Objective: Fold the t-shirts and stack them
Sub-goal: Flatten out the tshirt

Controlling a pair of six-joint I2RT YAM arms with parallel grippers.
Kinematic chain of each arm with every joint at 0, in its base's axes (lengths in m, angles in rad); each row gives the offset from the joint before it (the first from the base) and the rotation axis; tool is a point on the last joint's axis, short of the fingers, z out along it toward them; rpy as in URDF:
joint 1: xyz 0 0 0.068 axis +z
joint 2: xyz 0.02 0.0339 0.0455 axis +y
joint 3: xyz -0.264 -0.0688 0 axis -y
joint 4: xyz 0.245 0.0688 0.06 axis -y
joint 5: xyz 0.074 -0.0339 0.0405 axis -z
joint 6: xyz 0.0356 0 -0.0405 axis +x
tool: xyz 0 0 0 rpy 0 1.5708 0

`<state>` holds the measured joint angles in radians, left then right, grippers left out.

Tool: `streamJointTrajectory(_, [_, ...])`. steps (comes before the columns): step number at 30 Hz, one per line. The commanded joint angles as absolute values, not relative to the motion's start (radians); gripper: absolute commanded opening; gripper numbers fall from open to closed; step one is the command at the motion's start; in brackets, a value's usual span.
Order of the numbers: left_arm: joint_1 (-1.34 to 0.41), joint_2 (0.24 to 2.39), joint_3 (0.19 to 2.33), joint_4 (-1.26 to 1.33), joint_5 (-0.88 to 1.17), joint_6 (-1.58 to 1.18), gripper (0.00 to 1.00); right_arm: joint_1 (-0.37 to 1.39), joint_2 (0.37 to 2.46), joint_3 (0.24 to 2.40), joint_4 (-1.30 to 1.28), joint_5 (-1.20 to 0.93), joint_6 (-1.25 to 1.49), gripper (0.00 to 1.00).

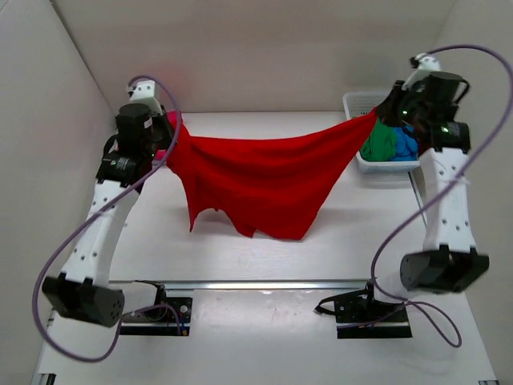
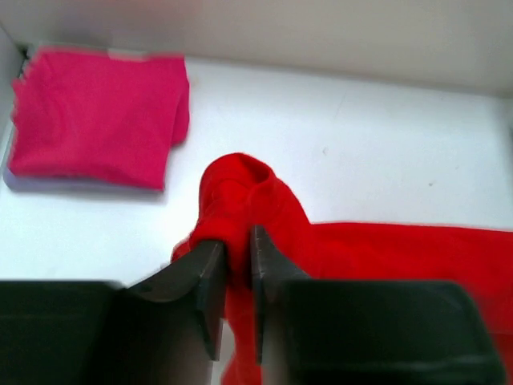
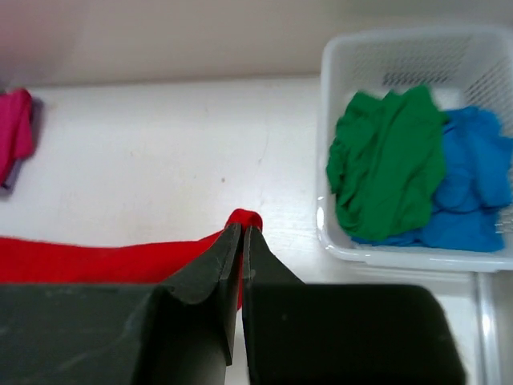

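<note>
Left gripper (image 1: 170, 141) and right gripper (image 1: 377, 114), viewed from above, are each clamped on one end of the red t-shirt (image 1: 264, 180). It is stretched between them over the white table (image 1: 240, 257), its lower edge sagging in loose points. Left wrist view: bunched red cloth is pinched between the dark fingers, and a magenta t-shirt (image 2: 92, 120) is seen folded flat and rectangular. Right wrist view: a crumpled green t-shirt (image 3: 389, 160) and blue t-shirt (image 3: 473, 184) are seen lying in a white mesh basket (image 3: 337, 56).
</note>
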<state>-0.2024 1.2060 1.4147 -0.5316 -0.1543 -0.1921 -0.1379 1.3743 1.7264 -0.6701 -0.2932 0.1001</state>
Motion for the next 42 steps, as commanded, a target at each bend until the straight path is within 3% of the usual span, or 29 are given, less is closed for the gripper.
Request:
streamJointTrajectory(1, [-0.173,1.284,1.388,-0.540,-0.143,-0.235,0.30,-0.094,1.508,1.762,-0.696,-0.252,0.087,0.00])
streamJointTrajectory(2, [-0.169,1.296,1.385,-0.537,-0.141,-0.239,0.46,-0.092,1.560,1.790,-0.701,-0.262,0.087,0.00])
streamJointTrajectory(3, [-0.160,1.321,1.385,-0.532,-0.138,-0.238,0.71,-0.081,1.613,1.822,-0.707,-0.252,0.084,0.00])
streamJointTrajectory(4, [-0.163,1.339,1.390,-0.532,-0.146,-0.241,0.85,-0.072,1.671,1.868,-0.725,-0.212,0.081,0.04])
streamJointTrajectory(5, [-0.153,1.359,1.390,-0.537,-0.149,-0.250,0.93,-0.065,1.696,1.890,-0.735,-0.187,0.074,0.09])
streamJointTrajectory(7, [-0.153,1.370,1.391,-0.534,-0.161,-0.247,0.99,-0.042,1.774,1.986,-0.765,-0.093,0.055,0.45])
streamJointTrajectory(8, [-0.153,1.367,1.387,-0.529,-0.167,-0.247,0.99,-0.037,1.793,1.997,-0.775,-0.083,0.048,0.53])
streamJointTrajectory(9, [-0.143,1.361,1.384,-0.532,-0.160,-0.247,0.98,-0.031,1.811,2.044,-0.787,-0.060,0.046,0.71])
streamJointTrajectory(10, [-0.144,1.353,1.375,-0.534,-0.147,-0.250,0.98,-0.040,1.815,2.063,-0.801,-0.064,0.052,0.82])
streamJointTrajectory(12, [-0.146,1.338,1.361,-0.560,-0.095,-0.244,0.95,-0.049,1.803,2.060,-0.793,-0.080,0.058,0.93])
streamJointTrajectory(15, [-0.188,1.287,1.263,-0.617,-0.040,-0.238,0.84,-0.042,1.752,1.994,-0.781,-0.084,0.051,0.94])
streamJointTrajectory(18, [-0.227,1.238,1.134,-0.617,-0.017,-0.288,0.83,-0.029,1.669,1.908,-0.752,-0.107,0.048,0.94])
streamJointTrajectory(22, [-0.201,1.213,1.008,-0.600,0.052,-0.351,0.75,-0.008,1.586,1.783,-0.726,-0.118,0.044,0.92])
streamJointTrajectory(32, [-0.267,1.262,0.764,-0.488,-0.118,-0.422,0.72,0.052,1.390,1.494,-0.640,-0.227,0.129,0.87])
streamJointTrajectory(36, [-0.299,1.336,0.752,-0.489,-0.237,-0.457,0.58,0.084,1.332,1.415,-0.618,-0.232,0.141,0.86])
streamJointTrajectory(42, [-0.282,1.411,0.735,-0.431,-0.239,-0.456,0.61,0.091,1.318,1.352,-0.614,-0.230,0.147,0.85])
